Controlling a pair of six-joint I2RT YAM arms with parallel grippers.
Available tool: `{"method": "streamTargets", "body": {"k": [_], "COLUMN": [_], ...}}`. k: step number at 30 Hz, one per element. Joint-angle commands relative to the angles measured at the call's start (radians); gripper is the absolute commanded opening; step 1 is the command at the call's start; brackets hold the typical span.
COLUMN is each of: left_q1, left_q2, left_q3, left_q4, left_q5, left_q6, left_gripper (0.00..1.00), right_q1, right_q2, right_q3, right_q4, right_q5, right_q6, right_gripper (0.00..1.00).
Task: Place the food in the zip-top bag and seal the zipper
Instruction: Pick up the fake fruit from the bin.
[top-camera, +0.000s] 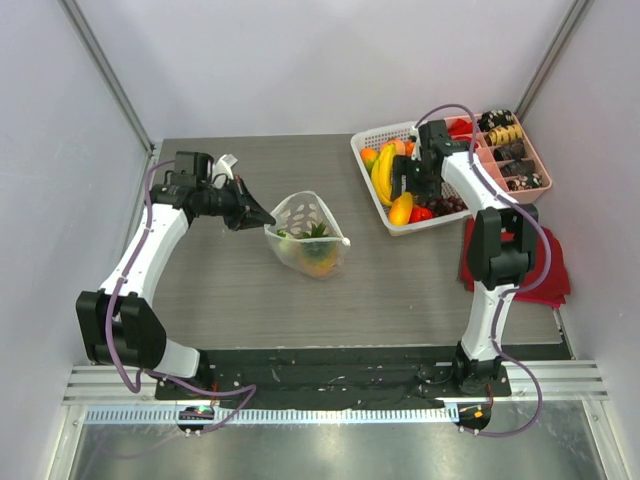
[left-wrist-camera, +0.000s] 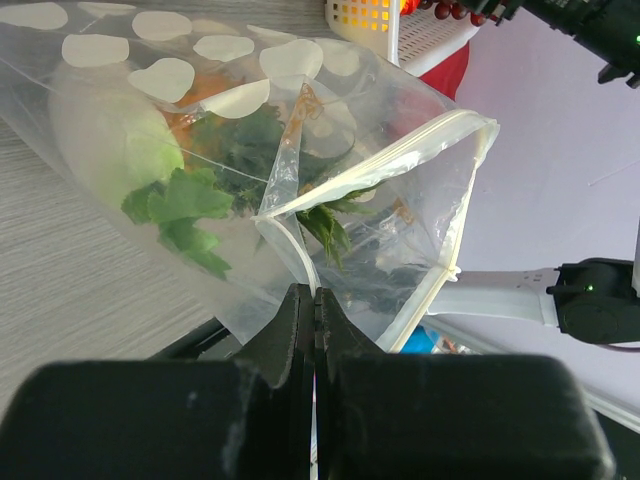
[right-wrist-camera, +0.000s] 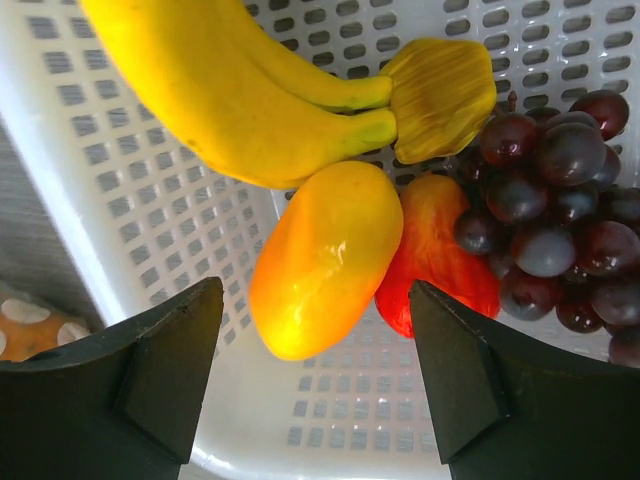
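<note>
**A:** How far along are you?

**B:** Partway. Your left gripper (left-wrist-camera: 315, 310) is pinching shut on the mouth edge of the zip-top bag (top-camera: 305, 235) and holding it open near the middle of the table (top-camera: 230, 290). A white radish (left-wrist-camera: 105, 130) with green leaves (left-wrist-camera: 185, 205) and an orange piece (left-wrist-camera: 195, 98) are already lying inside.

**A:** And your right gripper (right-wrist-camera: 312, 300)?

**B:** It's hanging with its jaws apart, gripping nothing, over the white basket (right-wrist-camera: 120, 140) at the table's far right corner. It's straddling an orange-yellow fruit (right-wrist-camera: 325, 255), so it looks like you're going for that one next.

**A:** What's left?

**B:** Plenty, I'm guessing. Bananas (right-wrist-camera: 230, 90), grapes (right-wrist-camera: 560, 200) and a red piece (right-wrist-camera: 430, 250) are sitting in the basket. The zipper (left-wrist-camera: 400, 160) is gaping open, so sealing isn't started yet.
</note>
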Motion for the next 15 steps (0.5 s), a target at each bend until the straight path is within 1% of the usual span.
{"method": "streamTargets", "body": {"k": [1, 4, 8, 9, 12, 13, 15], "left_q1": [-0.002, -0.002, -0.002, -0.002, 0.0, 0.0, -0.002], "left_q2": [0.005, 0.008, 0.011, 0.014, 0.02, 0.022, 0.025], "left_q3": [0.021, 0.024, 0.019, 0.018, 0.016, 0.019, 0.021], "left_q4": [0.031, 0.028, 0.027, 0.025, 0.027, 0.027, 0.03], "left_q5": [0.01, 0.011, 0.01, 0.01, 0.01, 0.011, 0.013], "left_q6": [-0.002, -0.002, 0.001, 0.004, 0.004, 0.002, -0.001], "left_gripper": [0.0, 0.0, 0.0, 0.0, 0.0, 0.0, 0.0], "right_q1": [-0.001, -0.003, -0.01, -0.011, -0.017, -0.018, -0.029], "right_q2": [0.037, 0.077, 0.114, 0.119, 0.11, 0.095, 0.068], "right_q3": [0.02, 0.04, 0.072, 0.077, 0.092, 0.097, 0.106], "right_q4": [0.021, 0.027, 0.029, 0.029, 0.027, 0.026, 0.023], "right_q5": [0.039, 0.044, 0.007, 0.0, -0.02, -0.027, -0.045], "right_q6": [0.049, 0.058, 0.074, 0.075, 0.086, 0.089, 0.091], "right_gripper": [0.8, 0.8, 0.8, 0.78, 0.68, 0.58, 0.46]}}
